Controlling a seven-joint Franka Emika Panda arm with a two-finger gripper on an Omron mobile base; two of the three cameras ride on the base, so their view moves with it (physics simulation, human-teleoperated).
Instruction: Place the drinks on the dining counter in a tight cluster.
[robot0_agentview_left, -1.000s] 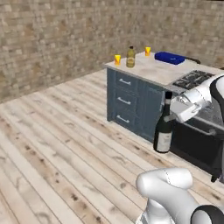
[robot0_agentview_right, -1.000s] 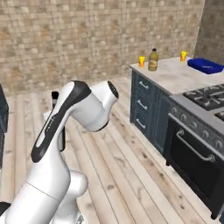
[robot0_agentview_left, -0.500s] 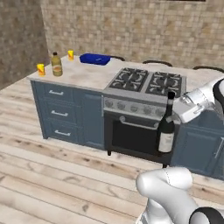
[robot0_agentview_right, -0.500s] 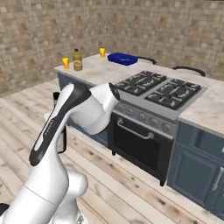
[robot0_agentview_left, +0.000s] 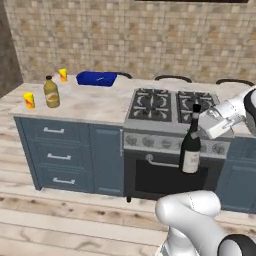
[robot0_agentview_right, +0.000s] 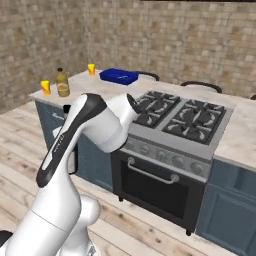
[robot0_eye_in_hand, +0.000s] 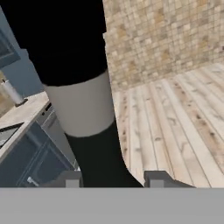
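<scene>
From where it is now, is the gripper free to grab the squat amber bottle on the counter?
Probably not: the gripper is shut on the dark wine bottle, and the squat amber bottle stands far left.

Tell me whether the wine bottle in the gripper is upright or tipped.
Upright. The wine bottle hangs in the gripper, neck straight up and base level, in front of the oven door, off the floor.
</scene>
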